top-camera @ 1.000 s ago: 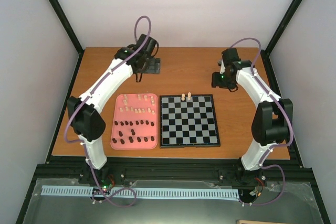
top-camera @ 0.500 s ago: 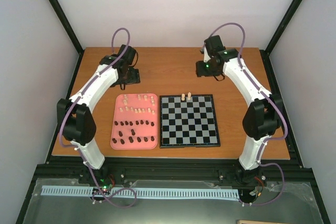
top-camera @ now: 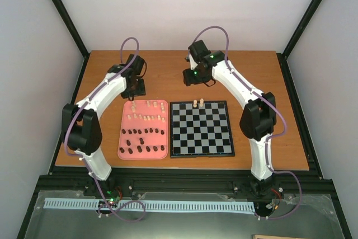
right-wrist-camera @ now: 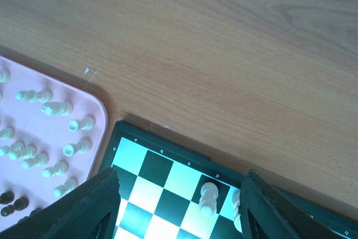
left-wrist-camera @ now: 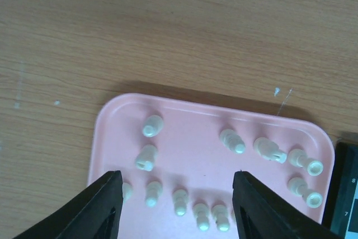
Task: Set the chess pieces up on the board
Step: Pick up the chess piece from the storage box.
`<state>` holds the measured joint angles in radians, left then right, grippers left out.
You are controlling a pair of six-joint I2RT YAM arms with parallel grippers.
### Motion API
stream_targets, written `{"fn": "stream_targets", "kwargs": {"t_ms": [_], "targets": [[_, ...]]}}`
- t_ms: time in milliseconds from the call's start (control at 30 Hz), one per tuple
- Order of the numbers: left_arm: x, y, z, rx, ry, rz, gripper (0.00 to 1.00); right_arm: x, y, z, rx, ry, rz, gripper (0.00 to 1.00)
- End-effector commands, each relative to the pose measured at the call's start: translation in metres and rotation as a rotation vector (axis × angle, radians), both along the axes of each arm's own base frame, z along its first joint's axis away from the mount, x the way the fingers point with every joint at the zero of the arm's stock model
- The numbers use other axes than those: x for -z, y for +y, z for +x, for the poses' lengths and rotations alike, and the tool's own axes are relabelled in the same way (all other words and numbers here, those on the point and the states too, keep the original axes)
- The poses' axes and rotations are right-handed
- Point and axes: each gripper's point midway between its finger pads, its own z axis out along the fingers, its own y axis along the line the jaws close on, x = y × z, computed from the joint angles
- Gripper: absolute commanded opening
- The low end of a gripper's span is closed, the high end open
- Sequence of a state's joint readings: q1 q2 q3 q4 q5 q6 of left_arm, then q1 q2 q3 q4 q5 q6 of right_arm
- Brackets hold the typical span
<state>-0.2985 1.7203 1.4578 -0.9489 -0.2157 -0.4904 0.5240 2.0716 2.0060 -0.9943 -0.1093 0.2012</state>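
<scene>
The black-and-grey board [top-camera: 201, 132] lies at the table's centre, with two cream chess pieces [top-camera: 197, 103] upright on its far row. Other cream pieces [top-camera: 146, 117] and dark brown pieces [top-camera: 142, 141] sit on the pink tray [top-camera: 124, 122] to its left. My left gripper [top-camera: 137, 89] hovers over the tray's far edge, open. In the left wrist view, several cream pieces [left-wrist-camera: 180, 201] lie below the empty gap of that gripper [left-wrist-camera: 176, 194]. My right gripper [top-camera: 193, 78] hangs just beyond the board's far-left corner, open. In the right wrist view, a cream piece [right-wrist-camera: 208, 198] stands between its fingers [right-wrist-camera: 95, 205], untouched.
Bare wooden table [top-camera: 168, 65] stretches behind the tray and the board. Black frame posts and white walls enclose the table on three sides. The pink tray [right-wrist-camera: 33, 138] shows at the left of the right wrist view, beside the board's corner [right-wrist-camera: 120, 130].
Both arms swung leftward. The left gripper came down to the tray's far edge with its jaws narrower than before. The right gripper moved from the far right to the board's far-left corner.
</scene>
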Motion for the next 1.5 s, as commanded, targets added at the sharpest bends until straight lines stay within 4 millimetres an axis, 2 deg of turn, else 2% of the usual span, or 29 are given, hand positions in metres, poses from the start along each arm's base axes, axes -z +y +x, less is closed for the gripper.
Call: {"fn": "stream_targets", "kwargs": {"t_ms": [0, 100, 233, 400, 567, 700, 1200, 1467], "targets": [[0.008, -0.016, 0.021, 0.01, -0.005, -0.083, 0.56, 0.0, -0.004, -0.001, 0.02, 0.014, -0.014, 0.59], [0.017, -0.025, 0.031, 0.011, 0.013, -0.116, 0.54, 0.001, -0.007, 0.0, 0.027, 0.01, -0.036, 0.59], [0.024, -0.023, 0.037, 0.002, 0.017, -0.096, 0.52, -0.001, -0.009, -0.001, 0.025, 0.002, -0.047, 0.59], [0.028, -0.005, 0.032, -0.022, 0.028, -0.07, 0.53, -0.001, -0.017, -0.006, 0.023, -0.001, -0.072, 0.59], [0.043, 0.019, 0.022, -0.05, 0.058, -0.041, 0.53, 0.009, -0.02, -0.014, 0.02, 0.018, -0.079, 0.59], [0.051, 0.029, 0.019, -0.065, 0.071, -0.037, 0.52, 0.014, -0.022, -0.018, 0.017, 0.028, -0.083, 0.59], [0.093, 0.019, 0.028, -0.041, 0.138, -0.082, 0.41, 0.012, -0.028, -0.017, 0.027, 0.017, -0.113, 0.6], [0.099, 0.019, 0.031, -0.042, 0.145, -0.081, 0.39, 0.011, -0.03, -0.017, 0.037, 0.018, -0.113, 0.6]]}}
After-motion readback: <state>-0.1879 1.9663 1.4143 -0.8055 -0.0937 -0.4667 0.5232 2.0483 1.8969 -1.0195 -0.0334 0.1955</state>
